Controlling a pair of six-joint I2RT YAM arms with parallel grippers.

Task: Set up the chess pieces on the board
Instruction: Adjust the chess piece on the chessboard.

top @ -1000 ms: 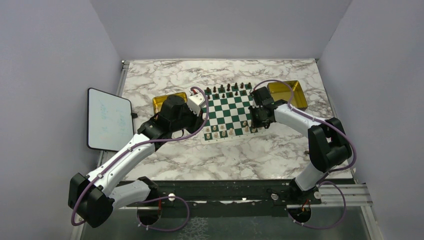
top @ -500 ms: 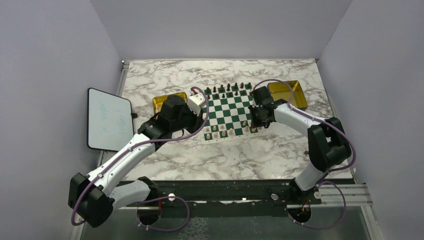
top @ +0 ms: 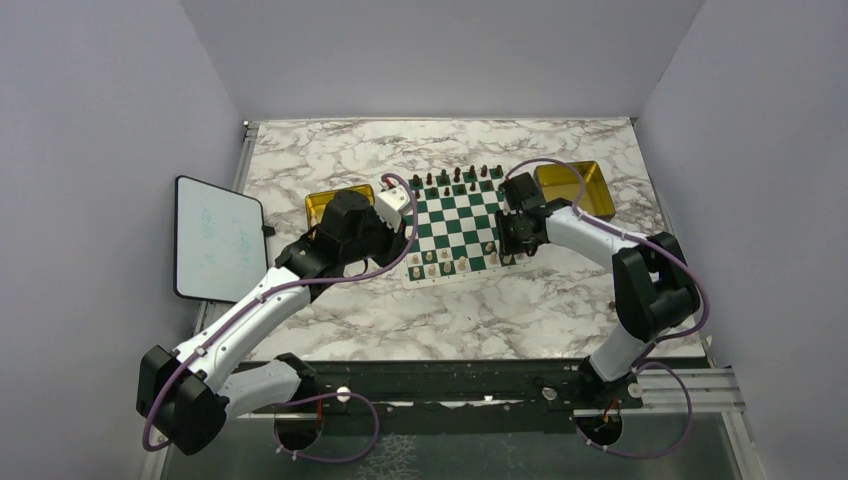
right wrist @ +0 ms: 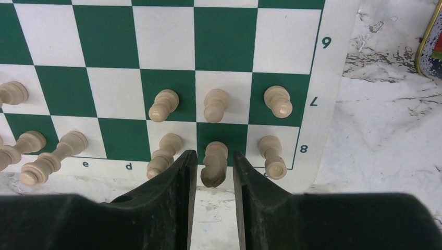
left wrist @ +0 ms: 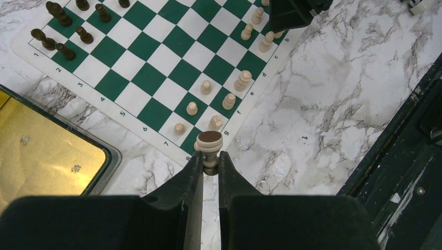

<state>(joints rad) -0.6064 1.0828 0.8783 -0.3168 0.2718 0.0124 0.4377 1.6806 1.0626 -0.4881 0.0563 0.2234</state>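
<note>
Release of a back-row piece near the board's near right corner.
The right gripper (right wrist: 213, 154) stands narrowly parted, a sliver of gap on each side of the cream piece (right wrist: 214, 162). That piece stands upright, long axis vertical, on a green square in the nearest row of the board (right wrist: 224, 31). A straight lift without sideways drift looks wise, since neighbouring cream pieces (right wrist: 272, 156) stand just beside. The left gripper (left wrist: 210, 156) pinches a second cream piece (left wrist: 210, 141) at the board's left edge.

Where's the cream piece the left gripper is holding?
In the left wrist view, the cream piece sits pinched in the left gripper at the board's near left corner, beside a cream pawn, the gold tray to its left.
</note>
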